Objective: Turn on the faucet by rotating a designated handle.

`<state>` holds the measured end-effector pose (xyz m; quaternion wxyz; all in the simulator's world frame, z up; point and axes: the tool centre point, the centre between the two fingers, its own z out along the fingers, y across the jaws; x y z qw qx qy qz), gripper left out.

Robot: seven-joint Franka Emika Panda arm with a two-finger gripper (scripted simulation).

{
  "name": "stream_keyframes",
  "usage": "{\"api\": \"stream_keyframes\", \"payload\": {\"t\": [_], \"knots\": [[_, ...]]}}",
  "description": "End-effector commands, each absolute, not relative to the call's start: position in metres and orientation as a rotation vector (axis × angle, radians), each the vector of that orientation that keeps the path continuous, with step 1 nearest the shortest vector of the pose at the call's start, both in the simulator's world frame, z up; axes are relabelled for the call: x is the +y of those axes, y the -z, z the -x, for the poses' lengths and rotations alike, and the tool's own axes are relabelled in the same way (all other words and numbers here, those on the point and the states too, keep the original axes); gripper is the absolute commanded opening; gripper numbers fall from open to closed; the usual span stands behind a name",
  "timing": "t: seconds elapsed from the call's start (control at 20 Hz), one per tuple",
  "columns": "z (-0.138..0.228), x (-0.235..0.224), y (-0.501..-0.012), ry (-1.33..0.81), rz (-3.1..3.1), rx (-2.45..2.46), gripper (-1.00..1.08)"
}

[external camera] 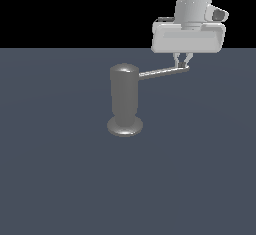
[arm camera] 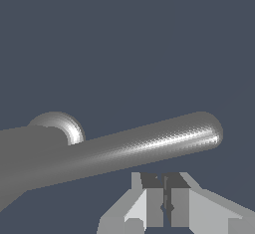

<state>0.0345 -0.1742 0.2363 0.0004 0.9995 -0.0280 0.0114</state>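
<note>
Faucet handle: slim grey rod [external camera: 162, 72] sticking out sideways from the faucet's upper part toward the exterior view's right, tilted slightly upward away from the faucet, rounded at its free end.
Gripper: [external camera: 182, 61] hangs fingers-down right over the handle's free end; its fingers [external camera: 178, 59] are drawn nearly together, with only a thin slit between them in the wrist view [arm camera: 166, 205]. The tips reach the rod's end in the exterior view, but whether they touch it cannot be told; in the wrist view the rod lies beyond the fingertips, not between them.
Arm: pale grey wrist block [external camera: 187, 36] directly above the gripper, higher than the faucet's top.
Faucet: dull grey upright cylinder [external camera: 124, 96] with a domed top, narrowing to a flared round base [external camera: 125, 127]; in the wrist view its base shows behind the rod's root.
Tabletop: flat slate-blue surface [external camera: 60, 179] on which the faucet's base sits.
</note>
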Motion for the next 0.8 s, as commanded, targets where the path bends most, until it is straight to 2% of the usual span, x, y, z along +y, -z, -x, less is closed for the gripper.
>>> {"api": "stream_keyframes", "payload": {"t": [0.0,0.75], "knots": [[-0.043,-0.171,-0.229,-0.025,-3.141,-0.084,-1.0],[-0.083,-0.174,-0.225,-0.013,-3.14,-0.102,-1.0]]}}
